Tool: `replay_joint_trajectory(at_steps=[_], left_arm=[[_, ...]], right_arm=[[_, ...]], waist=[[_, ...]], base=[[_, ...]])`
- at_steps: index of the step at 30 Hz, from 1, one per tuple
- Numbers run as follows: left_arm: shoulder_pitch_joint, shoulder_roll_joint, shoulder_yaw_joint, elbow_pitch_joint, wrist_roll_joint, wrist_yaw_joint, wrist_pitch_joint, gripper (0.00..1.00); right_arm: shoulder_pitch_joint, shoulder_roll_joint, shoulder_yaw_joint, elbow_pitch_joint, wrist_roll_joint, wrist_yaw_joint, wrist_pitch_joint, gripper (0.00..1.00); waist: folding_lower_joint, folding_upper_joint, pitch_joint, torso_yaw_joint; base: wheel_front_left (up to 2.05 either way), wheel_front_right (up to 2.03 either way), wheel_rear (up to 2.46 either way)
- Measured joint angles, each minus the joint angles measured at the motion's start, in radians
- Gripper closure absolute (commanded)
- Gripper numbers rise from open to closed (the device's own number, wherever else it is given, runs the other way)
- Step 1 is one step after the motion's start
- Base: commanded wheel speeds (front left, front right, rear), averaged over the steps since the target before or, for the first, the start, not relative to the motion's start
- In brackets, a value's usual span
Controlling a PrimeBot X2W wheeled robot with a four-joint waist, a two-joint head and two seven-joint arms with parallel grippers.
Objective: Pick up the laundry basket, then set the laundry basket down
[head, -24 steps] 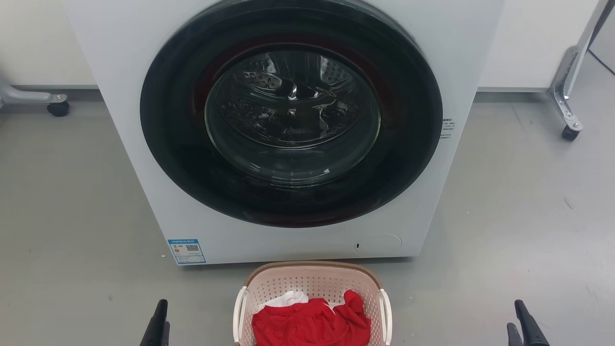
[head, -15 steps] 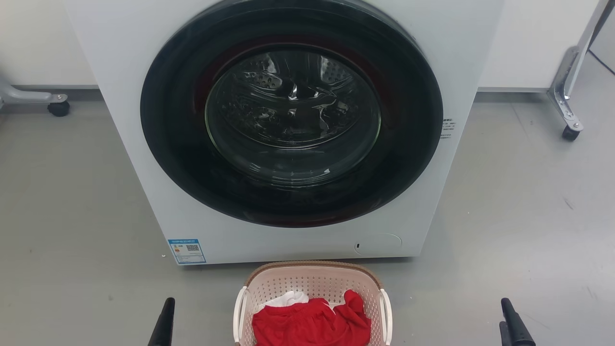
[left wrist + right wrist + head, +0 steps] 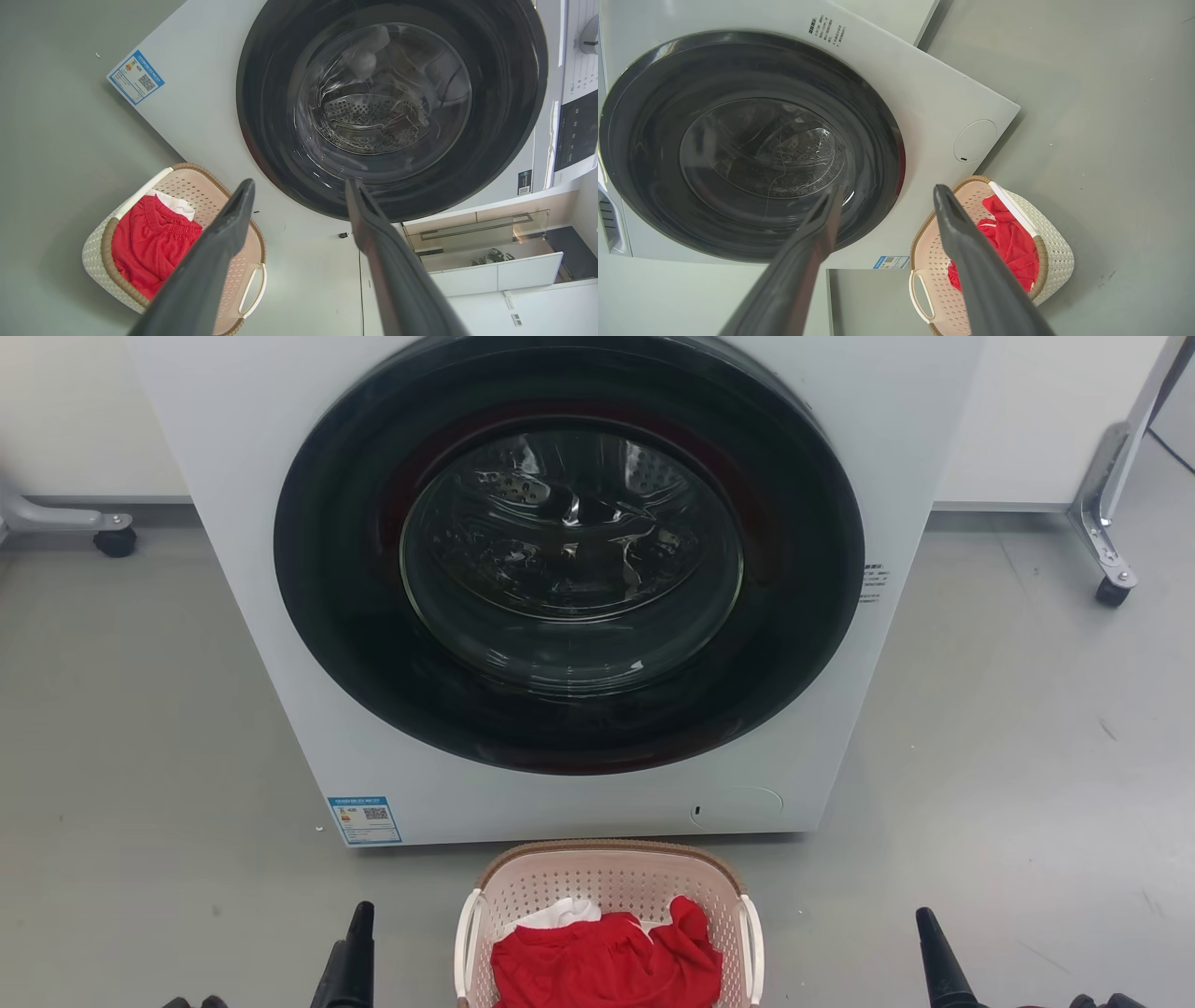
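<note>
Found pale pink perforated plastic laundry basket, rounded-rectangular with brown woven-look rim, standing upright on smooth grey floor, just in front of base of white front-loading washing machine with round dark glass door shut. Noted crumpled red garment inside basket, lying over a bit of white cloth. Logged white side handles free of any contact. Saw left gripper with long dark fingers spread wide, gripping nothing; same for right gripper. In head view, placed basket between the two grippers at bottom edge, apart from both. Recorded small blue label at machine's lower left corner.
</note>
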Motion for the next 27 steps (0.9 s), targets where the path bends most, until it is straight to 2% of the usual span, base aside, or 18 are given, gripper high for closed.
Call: replay_joint_trajectory(at_steps=[13, 27], left_arm=[[-0.014, 0.036, -0.099, -0.007, 0.293, 0.038, -0.052, 0.0], [-0.014, 0.058, -0.162, -0.009, 0.554, 0.079, -0.1, 0.0]], right_arm=[[-0.021, -0.017, 0.108, 0.018, -0.276, -0.034, -0.052, 0.0], [-0.021, -0.018, 0.159, 0.022, -0.504, -0.069, -0.101, 0.0]], waist=[[0.0, 0.0, 0.005, 0.003], [0.0, 0.0, 0.008, 0.003]], base=[[0.0, 0.0, 0.0], [0.0, 0.0, 0.0]])
